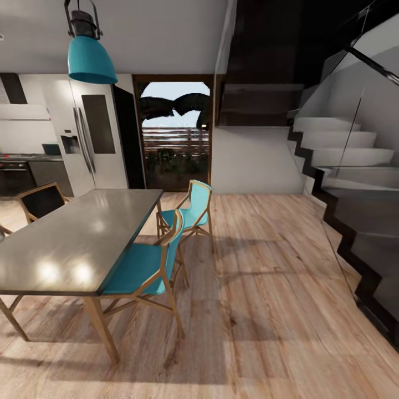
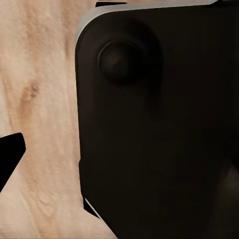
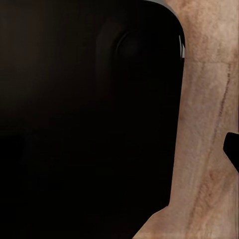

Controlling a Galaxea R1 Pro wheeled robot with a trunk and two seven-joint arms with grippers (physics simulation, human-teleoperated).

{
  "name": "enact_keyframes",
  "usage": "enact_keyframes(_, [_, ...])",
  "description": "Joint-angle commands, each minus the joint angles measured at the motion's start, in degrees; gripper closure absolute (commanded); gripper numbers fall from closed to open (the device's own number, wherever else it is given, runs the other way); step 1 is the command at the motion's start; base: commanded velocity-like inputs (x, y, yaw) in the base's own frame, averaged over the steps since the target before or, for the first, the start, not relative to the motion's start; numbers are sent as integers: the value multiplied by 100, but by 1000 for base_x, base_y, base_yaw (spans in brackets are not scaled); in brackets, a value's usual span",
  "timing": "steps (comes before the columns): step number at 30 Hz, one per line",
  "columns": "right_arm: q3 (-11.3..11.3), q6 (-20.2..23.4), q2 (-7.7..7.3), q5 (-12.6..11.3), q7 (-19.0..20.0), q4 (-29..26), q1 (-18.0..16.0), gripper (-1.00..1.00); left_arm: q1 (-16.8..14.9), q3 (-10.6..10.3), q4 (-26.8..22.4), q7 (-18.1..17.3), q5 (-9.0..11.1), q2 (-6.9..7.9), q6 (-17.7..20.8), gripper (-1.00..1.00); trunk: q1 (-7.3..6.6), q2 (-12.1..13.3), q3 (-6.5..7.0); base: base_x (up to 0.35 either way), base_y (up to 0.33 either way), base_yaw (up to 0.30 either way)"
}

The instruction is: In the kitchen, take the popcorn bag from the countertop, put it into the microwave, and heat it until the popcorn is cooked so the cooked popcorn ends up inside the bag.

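Head view looks across a dining room toward the kitchen; grey dining table sits low left, its long right edge running diagonally up to a far corner near centre; two teal chairs tucked along that edge, the nearer one with its seat partly under the tabletop, the farther one just beyond; a dark-backed chair at the table's far left side; teal pendant lamp hangs above the table. Wood floor is open and wide from the chairs across to the staircase on the right, whose dark stepped edge and glass panel bound that side; open strip of floor also runs ahead to a doorway showing slats and sky. Steel fridge stands left of the doorway; countertop edge and a dark oven show far left, well apart from the table. Popcorn bag and microwave can't be made out at this distance. Left wrist view: large dark rounded robot body panel over pale wood floor; right wrist view much the same, dark panel and floor; finger state can't be told for either gripper.
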Motion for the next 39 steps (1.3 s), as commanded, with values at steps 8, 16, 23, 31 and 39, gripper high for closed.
enact_keyframes(8, [4, -33, -3, 5, -7, 5, -1, -100, -1, 1, -2, 1, 1, 0, -6, -100, 0, -2, -4, 0, 0, 300])
enact_keyframes(16, [3, -33, 0, 2, -8, 5, -1, -100, -1, 1, -2, 1, 3, 0, -9, -100, 0, -2, -4, 0, 0, 300])
enact_keyframes(23, [2, -33, 0, 2, -14, 5, -1, -100, -1, 1, -2, 1, 3, 0, -6, -100, 0, -2, -4, 0, 0, 300])
enact_keyframes(31, [2, -33, 0, 2, -25, 5, -1, -100, 1, 1, -2, 1, 3, 0, -5, -100, 0, -2, -4, 0, 0, 300])
enact_keyframes(39, [2, -33, 0, 2, -25, 8, -1, -100, -1, -4, -7, 1, 17, -24, -13, -100, 0, -2, -4, 0, 0, 300])
